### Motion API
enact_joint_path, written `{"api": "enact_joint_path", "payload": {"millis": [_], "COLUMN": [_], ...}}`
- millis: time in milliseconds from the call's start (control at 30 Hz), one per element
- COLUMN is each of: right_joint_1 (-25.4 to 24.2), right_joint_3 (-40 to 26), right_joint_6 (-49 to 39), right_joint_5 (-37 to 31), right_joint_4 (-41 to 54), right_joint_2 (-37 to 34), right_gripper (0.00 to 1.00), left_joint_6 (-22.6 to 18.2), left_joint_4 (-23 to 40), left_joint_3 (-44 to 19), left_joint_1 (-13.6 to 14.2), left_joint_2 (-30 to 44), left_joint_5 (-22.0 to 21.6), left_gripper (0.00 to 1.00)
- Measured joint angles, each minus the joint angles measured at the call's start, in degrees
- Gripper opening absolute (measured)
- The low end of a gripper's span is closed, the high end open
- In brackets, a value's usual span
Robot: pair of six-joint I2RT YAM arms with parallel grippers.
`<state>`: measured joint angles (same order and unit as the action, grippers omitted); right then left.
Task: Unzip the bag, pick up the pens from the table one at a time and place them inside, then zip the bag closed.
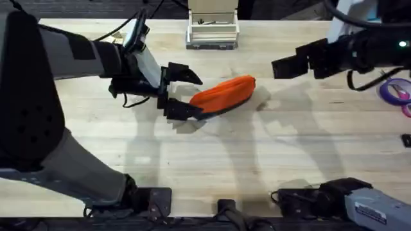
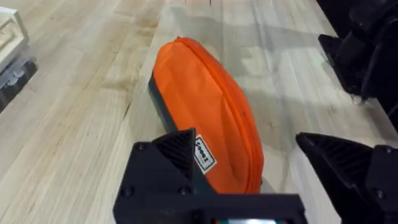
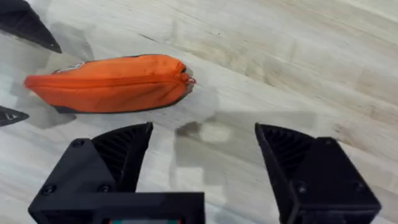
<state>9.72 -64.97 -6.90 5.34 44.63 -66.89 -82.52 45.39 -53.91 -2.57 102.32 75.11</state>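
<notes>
Both tools stand with fingers spread and hold nothing. The bag [image 1: 223, 94] stands upright on the tabletop [image 1: 257, 160], and in the right wrist view its zipper looks drawn fully shut, the pull [image 3: 186, 78] at the end nearest the right tool [image 1: 277, 67]. The left tool [image 1: 183, 93] brackets the bag's other end, one finger just beside the fabric. No pens lie loose on the planks, so I judge they are inside and the closing step is done or nearly so. What may remain is backing both arms away.
</notes>
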Motion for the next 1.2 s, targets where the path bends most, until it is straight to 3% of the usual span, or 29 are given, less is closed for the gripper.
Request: {"api": "enact_joint_path", "payload": {"millis": [300, 633, 767, 1033, 1200], "right_joint_1": [0.00, 0.00, 0.00, 0.00, 0.00], "right_joint_3": [0.00, 0.00, 0.00, 0.00, 0.00], "right_joint_6": [-0.02, -0.02, -0.04, -0.10, -0.20], "right_joint_5": [0.00, -0.01, -0.02, -0.02, 0.00], "right_joint_4": [1.35, 4.68, 6.70, 10.28, 12.06], "right_joint_2": [5.38, 10.60, 12.66, 17.66, 20.47], "right_gripper": [0.998, 0.998, 0.997, 0.998, 0.998], "left_joint_6": [0.01, 1.56, 8.19, 26.52, 37.70], "left_joint_4": [1.89, 9.30, 9.52, 11.96, 12.41], "left_joint_3": [-0.36, -4.46, -4.76, -4.76, -4.76], "left_joint_1": [0.00, 0.00, 0.02, 0.00, 0.02], "left_joint_2": [-1.00, -18.21, -26.31, -42.25, -51.32], "left_joint_5": [-0.73, -11.09, -16.64, -27.17, -31.32], "left_gripper": [0.996, 0.995, 0.995, 0.995, 0.995]}}
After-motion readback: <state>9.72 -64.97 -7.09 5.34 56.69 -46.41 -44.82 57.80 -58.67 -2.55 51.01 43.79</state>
